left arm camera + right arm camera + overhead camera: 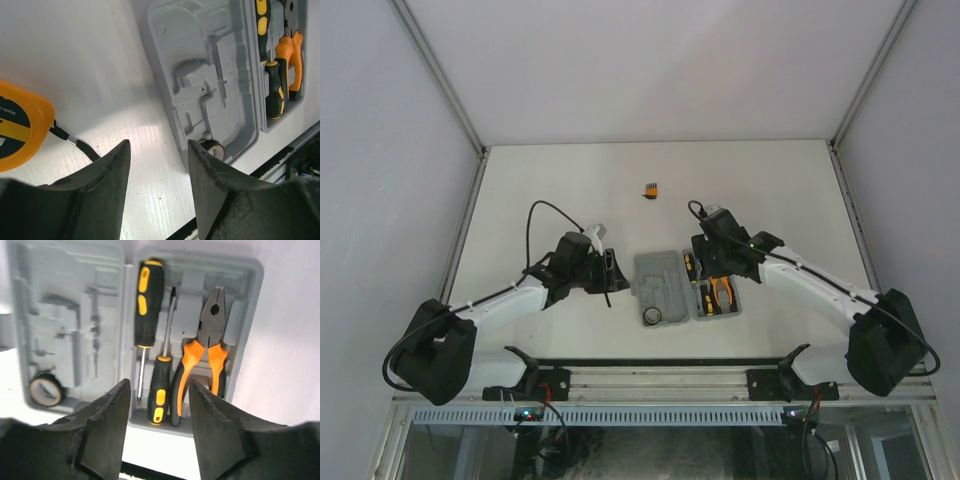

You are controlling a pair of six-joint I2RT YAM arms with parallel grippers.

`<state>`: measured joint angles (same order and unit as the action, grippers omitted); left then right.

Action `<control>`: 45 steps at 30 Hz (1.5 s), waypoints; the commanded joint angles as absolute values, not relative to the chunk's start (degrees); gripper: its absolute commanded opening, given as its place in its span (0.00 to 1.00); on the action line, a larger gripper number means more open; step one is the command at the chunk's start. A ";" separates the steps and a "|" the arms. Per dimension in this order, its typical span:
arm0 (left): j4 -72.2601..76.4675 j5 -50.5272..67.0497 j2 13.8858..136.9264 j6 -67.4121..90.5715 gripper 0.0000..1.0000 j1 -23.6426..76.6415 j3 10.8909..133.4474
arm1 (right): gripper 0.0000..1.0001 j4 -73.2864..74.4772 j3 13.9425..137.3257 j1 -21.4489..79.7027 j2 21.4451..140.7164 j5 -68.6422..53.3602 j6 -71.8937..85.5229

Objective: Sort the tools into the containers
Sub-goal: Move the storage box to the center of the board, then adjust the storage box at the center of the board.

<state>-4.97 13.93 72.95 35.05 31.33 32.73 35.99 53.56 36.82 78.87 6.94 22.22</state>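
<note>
My left gripper [158,152] stands moderately wide with nothing between its fingers. It hovers over bare table at the bottom of its wrist view, between the tape measure [17,127] at the left edge and the open tool case [200,75] at upper right. The right gripper [159,390] is likewise parted and empty, above the case half holding the two screwdrivers [147,305] and the pliers [209,350]. The black ring [214,148] sits in the other half's lower corner.

My worries:
- **Strap:** the tape measure's black strap [75,144] trails toward my left finger and could snag and drag the tape measure.
- **Grip:** its rounded body looks wider than the present gap, so an edge pinch may squirt it away.
- **Right arm:** a careless descent could knock the seated tools out of their recesses or shove the case.
- **Reach:** the tape measure lies well apart, upper middle of the top view, so a reach there passes clear of the case.

The tape measure is cut off by the frame edge, and it looks small in the top view. The ring is partly behind my finger.
</note>
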 commanded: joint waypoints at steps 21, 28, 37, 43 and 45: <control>-1.65 14.50 84.62 36.97 0.34 34.89 39.36 | 0.50 30.81 43.21 39.62 61.51 4.19 30.63; 0.07 14.15 83.91 40.08 0.19 34.62 37.52 | 0.49 30.00 42.38 40.05 61.15 3.79 31.64; 0.86 11.58 77.89 42.69 0.08 31.08 32.05 | 0.46 29.39 40.27 41.05 61.25 4.26 33.54; -0.16 9.51 70.88 43.01 0.00 30.97 27.74 | 0.44 28.43 39.05 41.21 60.83 5.08 36.03; -0.01 9.55 69.11 43.97 0.00 31.23 26.26 | 0.44 28.05 38.63 41.51 60.69 5.19 36.73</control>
<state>-0.60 11.42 73.34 42.96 31.31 28.91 30.79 39.03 40.75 62.11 4.01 34.09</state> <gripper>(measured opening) 0.112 0.446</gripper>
